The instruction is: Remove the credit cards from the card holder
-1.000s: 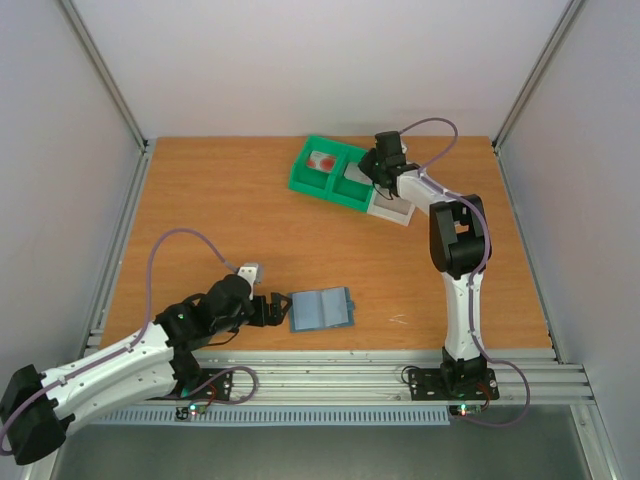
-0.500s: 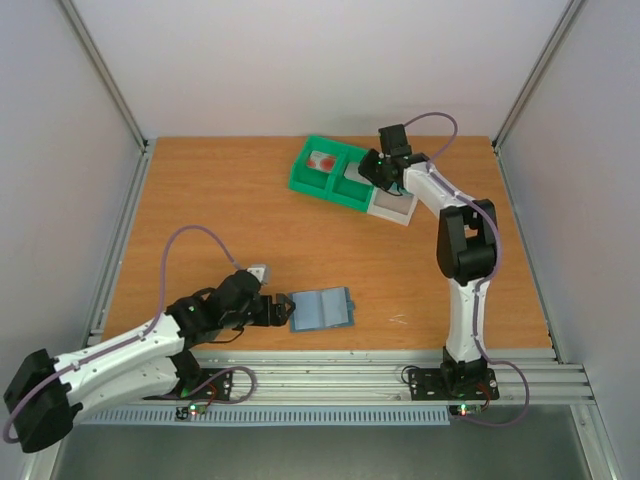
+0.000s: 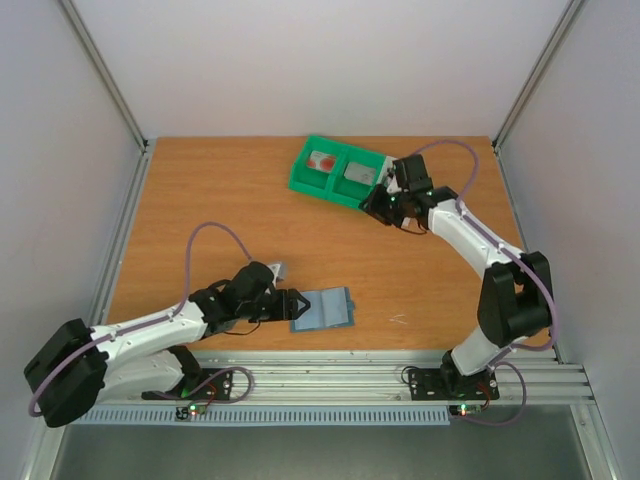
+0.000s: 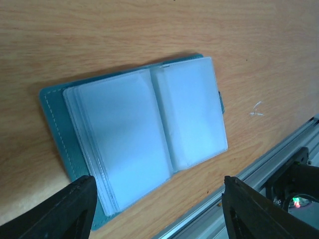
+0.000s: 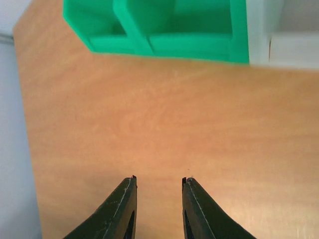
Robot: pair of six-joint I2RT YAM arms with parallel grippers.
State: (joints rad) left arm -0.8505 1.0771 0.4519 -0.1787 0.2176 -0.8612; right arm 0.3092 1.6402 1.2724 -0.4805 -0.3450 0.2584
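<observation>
Where card holder (image 4: 144, 139) lies, left claw (image 4: 158, 185) gapes wide.

Open table (image 3: 300, 245) between card holder (image 3: 326, 309) and green tray (image 3: 300, 180). Left end effector (image 3: 292, 304) blocks holder's left edge; right edge free.

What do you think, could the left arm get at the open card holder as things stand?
Probably yes. The left gripper sits right at the edge of the card holder, its jaws open wide enough to straddle that edge in the wrist view. Nothing lies between them on the table.
</observation>
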